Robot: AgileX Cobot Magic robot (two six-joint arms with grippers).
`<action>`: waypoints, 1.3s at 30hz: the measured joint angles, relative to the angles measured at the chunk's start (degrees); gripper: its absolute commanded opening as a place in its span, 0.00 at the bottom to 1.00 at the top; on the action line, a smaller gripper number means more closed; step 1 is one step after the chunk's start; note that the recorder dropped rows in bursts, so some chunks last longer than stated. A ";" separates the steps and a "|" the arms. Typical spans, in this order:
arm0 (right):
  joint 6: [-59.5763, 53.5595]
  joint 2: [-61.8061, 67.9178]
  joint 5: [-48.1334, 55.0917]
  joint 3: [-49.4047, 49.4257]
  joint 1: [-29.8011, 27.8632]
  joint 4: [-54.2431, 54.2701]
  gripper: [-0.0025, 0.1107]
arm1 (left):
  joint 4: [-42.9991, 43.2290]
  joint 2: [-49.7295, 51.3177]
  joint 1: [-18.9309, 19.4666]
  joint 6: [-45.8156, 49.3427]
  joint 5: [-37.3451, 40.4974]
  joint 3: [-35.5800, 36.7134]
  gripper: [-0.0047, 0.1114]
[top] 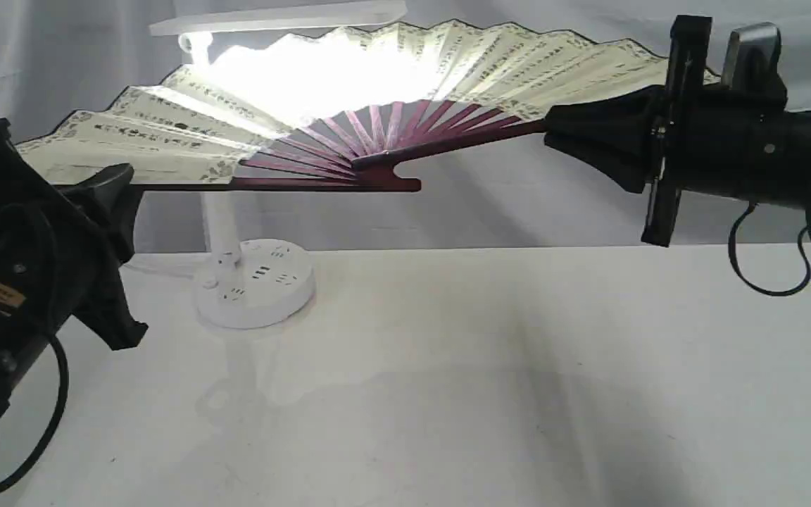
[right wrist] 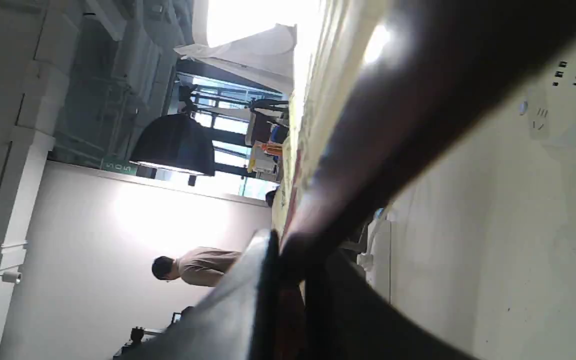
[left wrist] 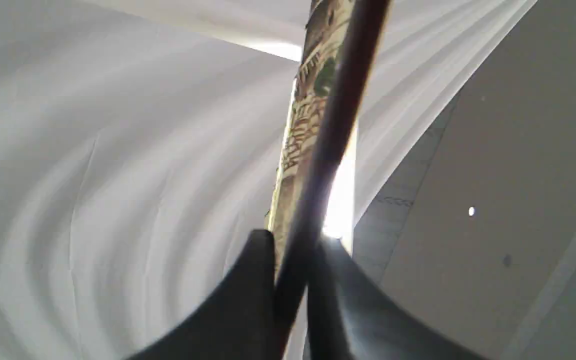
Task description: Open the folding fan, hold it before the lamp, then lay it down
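Exterior view: my left pincer (top: 122, 189) is clamped on the outer dark maroon rib at one end of the large cream pleated paper folding fan (top: 518, 67). My right pincer (top: 552, 132) is clamped on the outer rib at the other end. The fan hangs spread wide between my two pincers, clear above the white table (top: 483, 394), with its black script columns and floral border showing. Behind the leaf, nearer my left pincer than my right, stands the white desk lamp (top: 254, 285), its round socket base on the table. Its flat bar head glows just over the fan's top edge, washing out the middle pleats. Each wrist view shows my jaws pressed tight against a rib.
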 measured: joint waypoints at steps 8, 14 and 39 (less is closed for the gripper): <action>0.00 0.00 0.00 0.00 0.00 0.00 0.02 | 0.00 0.00 0.00 0.00 0.00 0.00 0.04; 0.00 0.00 -0.19 0.00 0.00 0.00 0.02 | 0.00 0.00 0.00 0.00 0.28 0.00 0.04; -4.50 0.00 -4.26 13.97 -3.36 -1.06 0.02 | 10.42 4.09 0.21 -0.01 11.34 1.53 0.04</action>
